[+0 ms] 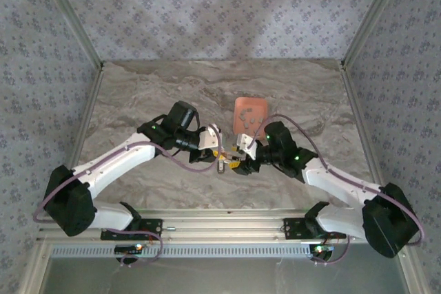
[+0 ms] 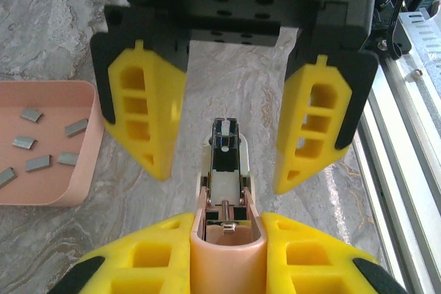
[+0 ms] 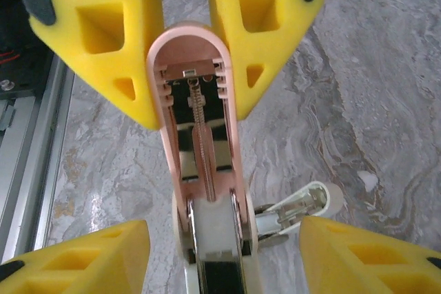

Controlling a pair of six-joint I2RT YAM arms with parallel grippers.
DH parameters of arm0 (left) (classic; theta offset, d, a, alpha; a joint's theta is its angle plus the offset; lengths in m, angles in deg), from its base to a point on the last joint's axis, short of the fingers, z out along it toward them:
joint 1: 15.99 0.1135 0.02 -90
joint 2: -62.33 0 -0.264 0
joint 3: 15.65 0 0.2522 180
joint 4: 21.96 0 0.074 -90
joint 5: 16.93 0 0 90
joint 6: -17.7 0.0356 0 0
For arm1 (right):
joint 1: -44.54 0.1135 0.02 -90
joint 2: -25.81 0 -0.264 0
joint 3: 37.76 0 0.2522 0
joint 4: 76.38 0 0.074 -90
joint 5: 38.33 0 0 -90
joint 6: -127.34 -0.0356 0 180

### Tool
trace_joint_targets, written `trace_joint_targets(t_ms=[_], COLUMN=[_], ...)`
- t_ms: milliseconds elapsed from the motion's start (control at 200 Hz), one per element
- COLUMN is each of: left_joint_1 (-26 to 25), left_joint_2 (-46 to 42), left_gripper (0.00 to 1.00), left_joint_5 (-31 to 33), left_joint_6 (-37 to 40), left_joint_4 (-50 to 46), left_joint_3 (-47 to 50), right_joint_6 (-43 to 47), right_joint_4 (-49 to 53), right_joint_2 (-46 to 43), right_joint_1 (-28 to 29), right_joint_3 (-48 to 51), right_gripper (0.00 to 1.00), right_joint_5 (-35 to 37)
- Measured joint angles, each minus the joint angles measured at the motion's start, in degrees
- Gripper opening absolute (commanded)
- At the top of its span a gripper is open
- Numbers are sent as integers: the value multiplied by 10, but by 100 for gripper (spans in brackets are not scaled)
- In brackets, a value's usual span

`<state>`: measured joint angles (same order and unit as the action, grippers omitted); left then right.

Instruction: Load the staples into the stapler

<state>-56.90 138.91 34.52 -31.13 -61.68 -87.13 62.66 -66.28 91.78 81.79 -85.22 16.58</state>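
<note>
The stapler (image 1: 224, 161) lies between my two grippers, with its pink lid (image 2: 227, 253) swung open. The left gripper (image 2: 227, 224) is shut on that lid's rounded end, also seen from the right wrist (image 3: 195, 101). Past the lid, the metal magazine (image 2: 226, 146) points away. The right gripper (image 3: 222, 228) stands open astride the stapler's body (image 3: 213, 239), a gap at each finger; its yellow fingers (image 2: 148, 115) hang either side of the magazine. Several small grey staples (image 2: 34, 163) lie in the salmon tray (image 2: 86, 163), beyond the grippers in the top view (image 1: 249, 115).
A white and metal part (image 3: 303, 208) sticks out sideways at the stapler's hinge end. The aluminium rail (image 2: 400, 135) runs along the near table edge. Patterned walls (image 1: 55, 67) enclose the marble table (image 1: 151, 94) on three sides.
</note>
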Motion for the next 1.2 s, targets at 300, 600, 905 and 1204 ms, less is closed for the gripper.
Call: trace_joint_targets(t_ms=[300, 600, 905, 1204], left_joint_1=[0, -5, 0, 22], left_joint_2=[0, -24, -95, -125], left_gripper=[18, 53, 90, 98], left_joint_5=[-6, 44, 194, 352], left_joint_6=[2, -57, -215, -388], left_joint_4=[0, 42, 175, 292], left_joint_3=[-3, 16, 105, 201], right_joint_6=[18, 0, -122, -325], right_joint_4=[-7, -24, -65, -113], right_joint_2=[36, 26, -21, -64], right_joint_1=[2, -2, 8, 76], right_joint_3=[-24, -13, 76, 153], right_gripper=[14, 11, 12, 10], right_joint_5=[-45, -36, 72, 297])
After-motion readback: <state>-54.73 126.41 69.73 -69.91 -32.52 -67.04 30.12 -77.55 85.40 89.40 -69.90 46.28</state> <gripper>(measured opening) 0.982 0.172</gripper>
